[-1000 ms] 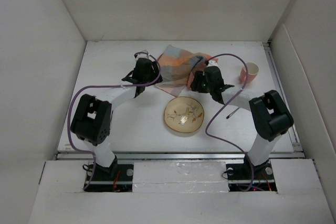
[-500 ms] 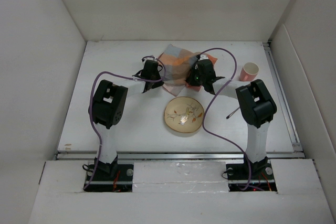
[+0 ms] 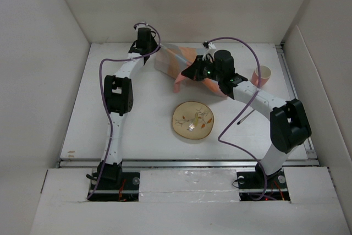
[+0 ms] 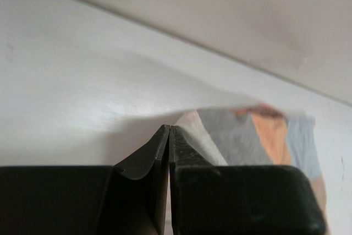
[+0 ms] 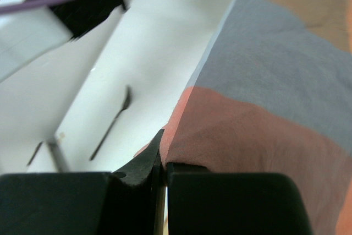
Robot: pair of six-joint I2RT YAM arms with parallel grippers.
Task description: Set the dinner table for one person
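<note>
The checked orange, blue and grey cloth (image 3: 175, 61) hangs stretched above the back of the white dinner table (image 3: 137, 130), held between both grippers. My left gripper (image 3: 150, 52) is at the far back left, shut on one cloth corner (image 4: 190, 127). My right gripper (image 3: 188, 75) is right of it, shut on an orange edge of the cloth (image 5: 181, 136). In the left wrist view the cloth (image 4: 253, 136) spreads away to the right of the left gripper (image 4: 169, 129). The right gripper (image 5: 163, 136) has cloth (image 5: 275, 75) draped over its right finger.
A cream plate (image 3: 192, 120) with a floral print lies at the table's middle. A pink cup (image 3: 262, 75) stands at the right back. A dark utensil (image 3: 245, 116) (image 5: 113, 119) lies right of the plate. White walls enclose the table on three sides.
Both grippers have shut on the cloth and lifted it off the table. The left arm reached to the far back left and the right moved left, pulling the cloth out between them.
</note>
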